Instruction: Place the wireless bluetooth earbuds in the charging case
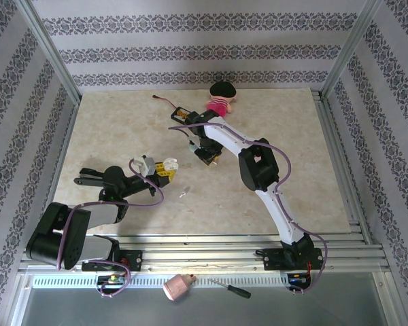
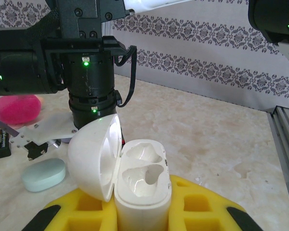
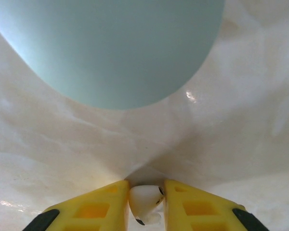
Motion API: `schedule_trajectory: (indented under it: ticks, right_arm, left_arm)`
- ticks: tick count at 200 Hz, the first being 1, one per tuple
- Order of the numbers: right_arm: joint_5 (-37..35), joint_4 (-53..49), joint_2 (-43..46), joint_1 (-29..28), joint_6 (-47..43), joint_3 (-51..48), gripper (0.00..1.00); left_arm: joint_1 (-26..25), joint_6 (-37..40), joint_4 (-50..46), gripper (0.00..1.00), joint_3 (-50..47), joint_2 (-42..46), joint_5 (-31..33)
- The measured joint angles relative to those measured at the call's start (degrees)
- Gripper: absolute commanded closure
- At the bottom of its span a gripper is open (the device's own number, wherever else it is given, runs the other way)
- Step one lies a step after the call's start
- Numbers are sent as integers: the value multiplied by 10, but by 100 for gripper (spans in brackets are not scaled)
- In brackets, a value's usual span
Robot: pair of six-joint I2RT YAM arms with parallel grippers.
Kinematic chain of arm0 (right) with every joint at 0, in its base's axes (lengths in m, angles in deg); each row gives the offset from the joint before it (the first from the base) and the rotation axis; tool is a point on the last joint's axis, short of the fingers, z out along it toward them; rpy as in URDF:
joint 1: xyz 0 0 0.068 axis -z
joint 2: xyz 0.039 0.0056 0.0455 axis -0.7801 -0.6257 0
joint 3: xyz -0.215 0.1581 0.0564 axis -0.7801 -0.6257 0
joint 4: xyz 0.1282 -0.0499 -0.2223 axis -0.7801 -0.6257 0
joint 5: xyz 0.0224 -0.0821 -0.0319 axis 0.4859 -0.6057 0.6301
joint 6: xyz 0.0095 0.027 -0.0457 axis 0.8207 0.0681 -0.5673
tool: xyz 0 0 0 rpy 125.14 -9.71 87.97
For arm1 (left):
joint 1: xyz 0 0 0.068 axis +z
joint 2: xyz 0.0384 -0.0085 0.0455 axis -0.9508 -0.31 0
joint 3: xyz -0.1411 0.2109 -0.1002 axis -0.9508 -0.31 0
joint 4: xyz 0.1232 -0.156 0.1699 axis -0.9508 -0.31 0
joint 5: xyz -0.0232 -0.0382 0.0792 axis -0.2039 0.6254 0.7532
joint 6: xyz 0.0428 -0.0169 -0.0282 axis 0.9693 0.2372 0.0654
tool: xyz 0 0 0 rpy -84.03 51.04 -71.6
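Observation:
The white charging case (image 2: 143,179) stands upright between the yellow fingers of my left gripper (image 2: 142,204), which is shut on it. Its lid (image 2: 91,159) hangs open to the left and both wells are empty. From above, the left gripper (image 1: 164,165) holds the case (image 1: 148,165) left of centre. My right gripper (image 3: 145,186) points down at the table and its yellow fingers press both sides of a white earbud (image 3: 144,199). In the top view the right gripper (image 1: 205,156) is just right of the case. A tiny white earbud-like piece (image 1: 184,193) lies loose on the table.
A shut mint green case (image 3: 111,48) lies on the table just beyond the right fingers, and also shows as a mint case (image 2: 44,174) left of the held case. A doll (image 1: 221,99) lies at the back. A screwdriver (image 1: 231,289) and a pink cylinder (image 1: 178,286) rest off the near edge.

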Motion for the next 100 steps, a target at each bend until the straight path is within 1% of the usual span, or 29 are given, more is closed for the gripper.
schedule_trajectory:
  ticks: [24,50,72,100]
  right_arm:
    - [1,41,32,0,2,-54,79]
    - [16,96,95,2,9,-142,79]
    - [40,156,179,3,22,-228,79]
    - [84,252,313,9,51,-333,79]
  left_arm:
    - [0,0,0,96,0,0,-1]
    - [0,-2,1,96,0,0,-4]
    - [0,-8,9,96,0,-4,-5]
    - [-2,-21,36,97,0,-17,-4]
